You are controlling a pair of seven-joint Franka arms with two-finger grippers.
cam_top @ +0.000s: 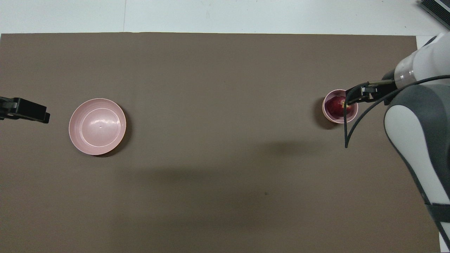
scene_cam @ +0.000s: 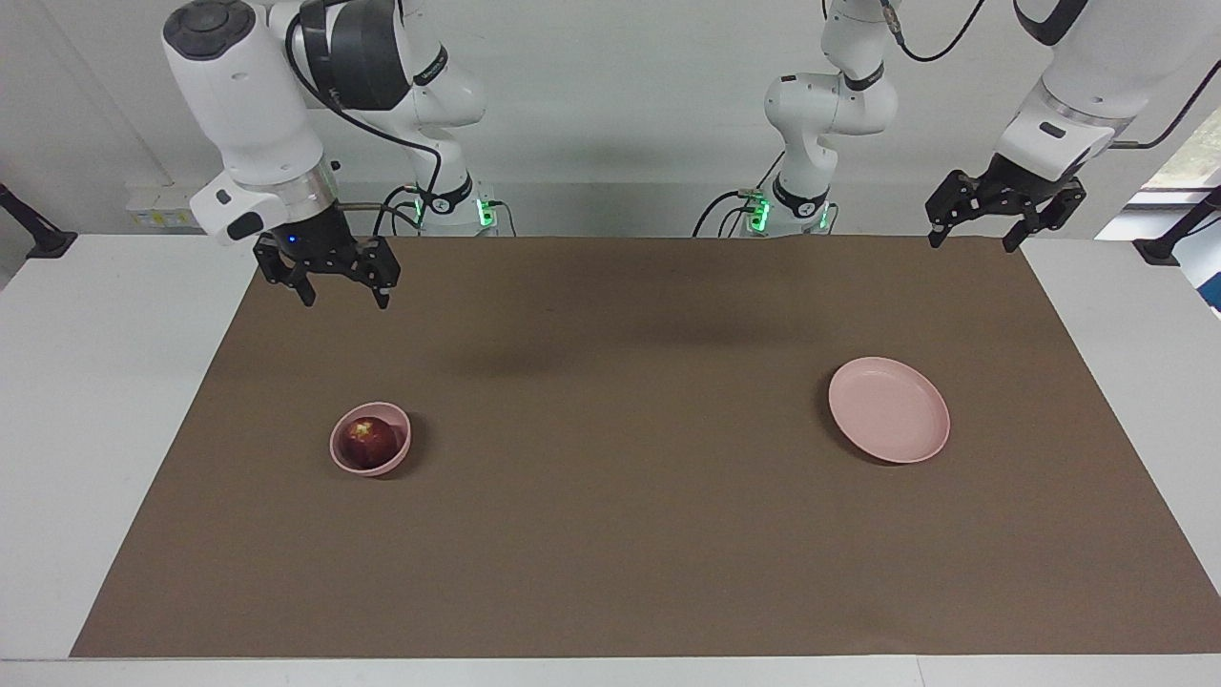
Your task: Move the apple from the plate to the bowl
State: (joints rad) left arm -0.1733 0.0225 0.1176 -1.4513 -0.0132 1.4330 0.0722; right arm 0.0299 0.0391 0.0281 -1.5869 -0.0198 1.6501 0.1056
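the apple sits down inside the small pink bowl toward the right arm's end of the desk, while the wide pink plate lies bare toward the left arm's end, well apart from it. the right claw hangs high in the air with its fingers spread and nothing between them, above the bowl's part of the brown mat; in the overhead view its tip overlaps the bowl's rim but it is raised, and the facing view shows clear air between them. the left claw waits open and empty high above the mat at the left arm's end, about level with the plate from front to back.

judged from how things lie, the transfer itself looks done and the step in hand is the pull-away. doing it well means taking the right arm up and back toward its base without dipping, so that neither finger nor the loose cable clips the light bowl and tips the apple out. the apple fills much of the bowl, so a small knock could roll it over the rim. the left arm has no need to move.
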